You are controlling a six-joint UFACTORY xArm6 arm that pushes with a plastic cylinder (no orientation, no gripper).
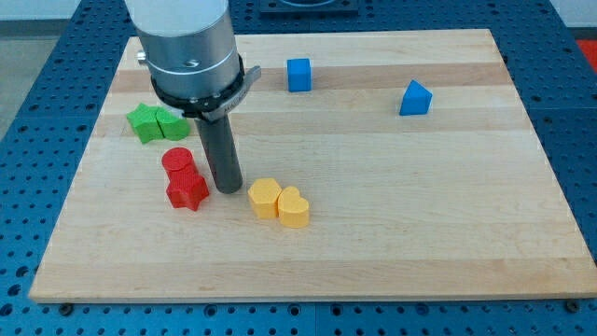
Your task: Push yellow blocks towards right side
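yellow heart block (294,208) touching yellow hexagon block (265,198), low on table (420,233) | my tip (227,189) just left of them, beside red star (187,191) and red cylinder (177,161) (no hand, plain rod) | green blocks (155,122) | blue cube (298,74), blue wedge (415,98) at top

A: Where do we locate the yellow pair on the board (420,233)?

B: We find the yellow hexagon (265,198) touching the yellow heart (294,207), nearer the bottom edge. My tip (227,189) stands between the hexagon and the red star (187,191). The red cylinder (177,161) touches that star from behind.

A: And the rest?

B: The green star (143,122) and green block (172,124) touch near the left edge. The blue cube (298,74) sits near the top edge and the blue triangular block (415,98) toward the top right corner.
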